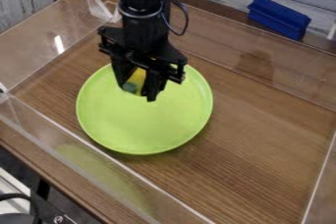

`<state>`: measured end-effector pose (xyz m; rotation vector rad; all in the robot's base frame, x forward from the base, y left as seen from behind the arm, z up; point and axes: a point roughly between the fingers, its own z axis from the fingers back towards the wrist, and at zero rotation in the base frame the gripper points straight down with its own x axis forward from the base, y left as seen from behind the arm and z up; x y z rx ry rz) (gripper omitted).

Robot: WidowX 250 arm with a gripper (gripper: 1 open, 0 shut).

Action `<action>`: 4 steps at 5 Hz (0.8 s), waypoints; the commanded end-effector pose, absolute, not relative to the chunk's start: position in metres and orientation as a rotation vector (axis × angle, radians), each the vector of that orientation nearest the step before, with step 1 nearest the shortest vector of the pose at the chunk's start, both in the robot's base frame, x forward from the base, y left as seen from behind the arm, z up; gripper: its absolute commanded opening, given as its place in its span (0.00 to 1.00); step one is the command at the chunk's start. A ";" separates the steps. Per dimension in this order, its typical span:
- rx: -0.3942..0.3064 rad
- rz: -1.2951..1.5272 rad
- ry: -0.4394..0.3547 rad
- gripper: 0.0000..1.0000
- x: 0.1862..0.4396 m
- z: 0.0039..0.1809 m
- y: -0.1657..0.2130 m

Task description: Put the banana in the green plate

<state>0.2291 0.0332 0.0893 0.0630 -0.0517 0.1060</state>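
My hand [136,83] was clamped on the banana [136,80], held over the plate's [144,120] eleven-o'clock side, presumably for lowering.

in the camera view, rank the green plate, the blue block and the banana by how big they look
Largest to smallest:
1. Green plate
2. Blue block
3. Banana, going by the part that shows; the gripper partly hides it, so its full size is unclear.
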 end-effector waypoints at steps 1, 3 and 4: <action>0.058 0.102 -0.078 0.00 0.234 0.088 0.027; 0.044 0.112 -0.081 1.00 0.246 0.073 0.010; 0.030 0.152 -0.090 1.00 0.252 0.089 0.012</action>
